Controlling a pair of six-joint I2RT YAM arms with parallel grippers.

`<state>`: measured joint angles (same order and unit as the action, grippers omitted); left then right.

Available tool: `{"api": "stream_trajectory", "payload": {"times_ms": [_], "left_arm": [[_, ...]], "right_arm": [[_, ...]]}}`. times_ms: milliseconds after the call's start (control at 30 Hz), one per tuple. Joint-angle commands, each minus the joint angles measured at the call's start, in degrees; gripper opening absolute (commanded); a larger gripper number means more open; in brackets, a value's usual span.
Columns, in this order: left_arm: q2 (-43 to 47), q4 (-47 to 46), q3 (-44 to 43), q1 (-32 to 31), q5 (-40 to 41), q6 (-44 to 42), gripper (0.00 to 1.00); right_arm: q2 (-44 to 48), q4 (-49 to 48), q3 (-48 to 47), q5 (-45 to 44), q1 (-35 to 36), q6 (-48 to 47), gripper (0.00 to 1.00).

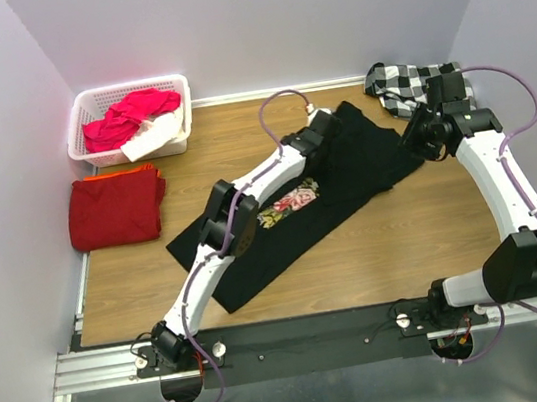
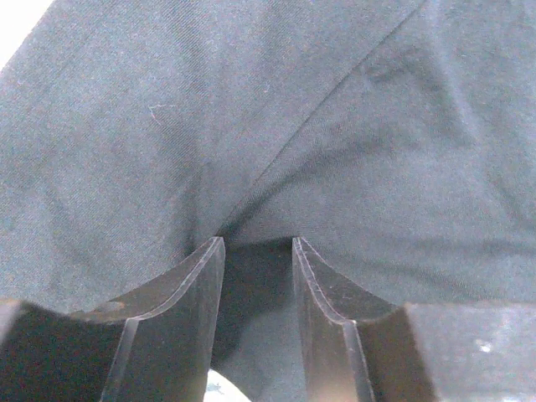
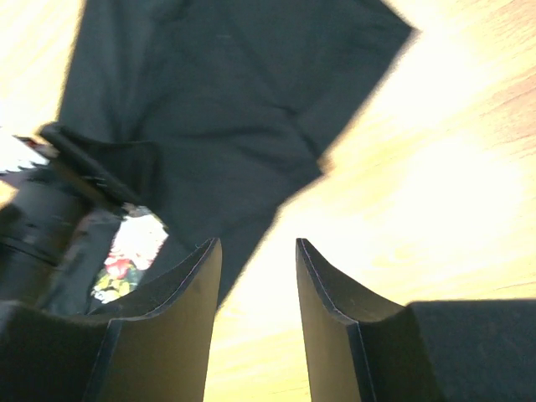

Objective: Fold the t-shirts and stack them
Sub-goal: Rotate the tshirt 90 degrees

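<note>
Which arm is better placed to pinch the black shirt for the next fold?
Probably left. Its gripper is pressed down on the black shirt, fingers apart with cloth puckered between them. The right gripper hangs open over the table beside the shirt's edge, touching nothing.

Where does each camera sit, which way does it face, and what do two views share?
Top external: high behind the robot, looking down on table, left arm, right arm, black t-shirt.
Left wrist: on the left arm, facing down; left tool against black cloth.
Right wrist: on the right arm, facing shirt edge and table; right tool open.
Shared: top and right wrist show the rose print.
</note>
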<state>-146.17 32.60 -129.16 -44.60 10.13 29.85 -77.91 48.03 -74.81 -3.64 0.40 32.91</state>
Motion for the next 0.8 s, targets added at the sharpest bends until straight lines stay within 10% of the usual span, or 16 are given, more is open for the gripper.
{"api": "stream_trajectory", "payload": {"times_ms": [0, 367, 767], "left_arm": [[-0.4, 10.4, 4.4, 4.6, 5.0, 4.0, 0.47], [-4.4, 7.5, -3.8, 10.3, -0.1, 5.0, 0.45], [-2.0, -4.8, -3.0, 16.1, -21.5, -2.9, 0.45]], "right_arm": [[-1.5, 0.3, 1.2, 2.1, -0.1, 0.0, 0.5], [-6.3, 0.1, 5.7, 6.1, 2.0, -4.6, 0.5], [-18.8, -3.4, 1.6, 4.4, 30.2, -2.0, 0.5]]}}
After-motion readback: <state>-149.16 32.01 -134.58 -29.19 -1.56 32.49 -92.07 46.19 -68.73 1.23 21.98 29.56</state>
